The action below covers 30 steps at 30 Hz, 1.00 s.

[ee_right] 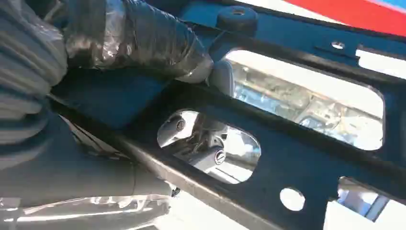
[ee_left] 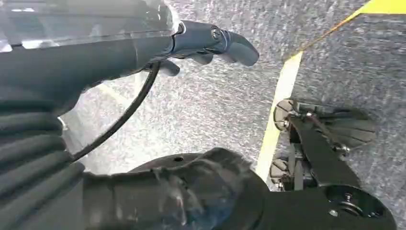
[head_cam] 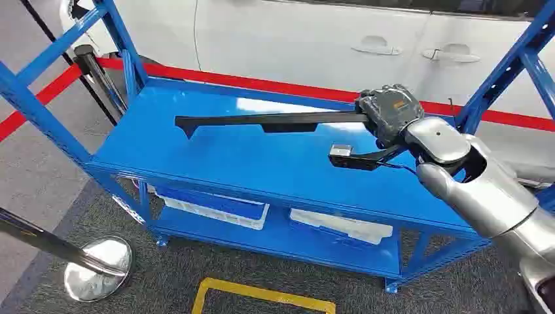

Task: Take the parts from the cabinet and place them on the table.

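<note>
Above the blue metal rack's top shelf [head_cam: 249, 163], the right robot hand [head_cam: 387, 114] grasped one end of the long, flat black perforated part [head_cam: 275, 120], which required level carriage to prevent its far tip from striking the uprights.

A blue metal rack [head_cam: 262, 163] stands on grey carpet [head_cam: 163, 281] with yellow tape [head_cam: 262, 294], a white car [head_cam: 314, 39] behind a red line [head_cam: 262, 84], and maybe white trays [head_cam: 340, 226] underneath.
</note>
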Available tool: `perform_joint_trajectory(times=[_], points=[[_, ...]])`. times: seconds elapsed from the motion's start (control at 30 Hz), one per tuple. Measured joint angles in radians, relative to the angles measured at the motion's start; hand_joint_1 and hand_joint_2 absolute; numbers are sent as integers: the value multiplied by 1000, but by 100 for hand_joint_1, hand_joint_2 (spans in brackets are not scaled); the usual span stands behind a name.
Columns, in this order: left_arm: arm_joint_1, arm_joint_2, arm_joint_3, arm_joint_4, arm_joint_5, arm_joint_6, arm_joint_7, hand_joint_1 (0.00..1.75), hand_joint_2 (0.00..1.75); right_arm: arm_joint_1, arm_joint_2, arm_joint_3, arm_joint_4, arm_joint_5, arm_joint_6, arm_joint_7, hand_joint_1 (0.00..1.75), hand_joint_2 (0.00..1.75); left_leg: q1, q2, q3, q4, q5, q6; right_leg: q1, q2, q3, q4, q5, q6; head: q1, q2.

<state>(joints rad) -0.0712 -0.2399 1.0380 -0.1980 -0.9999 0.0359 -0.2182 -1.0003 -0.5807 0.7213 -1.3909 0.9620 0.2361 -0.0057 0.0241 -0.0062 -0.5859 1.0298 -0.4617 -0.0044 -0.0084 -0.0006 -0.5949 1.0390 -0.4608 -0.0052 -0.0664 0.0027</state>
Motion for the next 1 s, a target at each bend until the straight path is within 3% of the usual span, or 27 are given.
perform_joint_trajectory(times=[0.17,0.23,0.57,0.7,1.0], points=[[1,-2,-3,0,-38,-28,-93,0,175,-9,-79,-50,-102,-45,16,17,175,175,0,-1,-1,0,0,0,-1,-2,0,0,0,0,0,0],[0,-3,-3,0,-43,-39,-106,0,175,-9,-105,-71,-131,-51,16,18,175,175,-1,0,-2,0,0,0,-1,-1,-1,0,0,0,0,0],[-2,-9,-11,0,-44,-45,-114,0,175,-6,-149,-99,-186,-57,16,19,175,175,-1,0,-1,0,0,0,0,1,-2,0,0,0,0,0],[-1,-13,-8,0,-5,-85,-116,0,175,-7,-170,-120,-211,-100,16,22,175,175,-1,0,-2,0,0,0,-1,0,-2,0,0,0,0,0],[-3,-18,8,0,4,-68,-92,0,175,-28,-181,-201,-262,-146,14,26,175,175,-1,0,-2,0,0,0,-1,0,-2,0,0,0,0,0]])
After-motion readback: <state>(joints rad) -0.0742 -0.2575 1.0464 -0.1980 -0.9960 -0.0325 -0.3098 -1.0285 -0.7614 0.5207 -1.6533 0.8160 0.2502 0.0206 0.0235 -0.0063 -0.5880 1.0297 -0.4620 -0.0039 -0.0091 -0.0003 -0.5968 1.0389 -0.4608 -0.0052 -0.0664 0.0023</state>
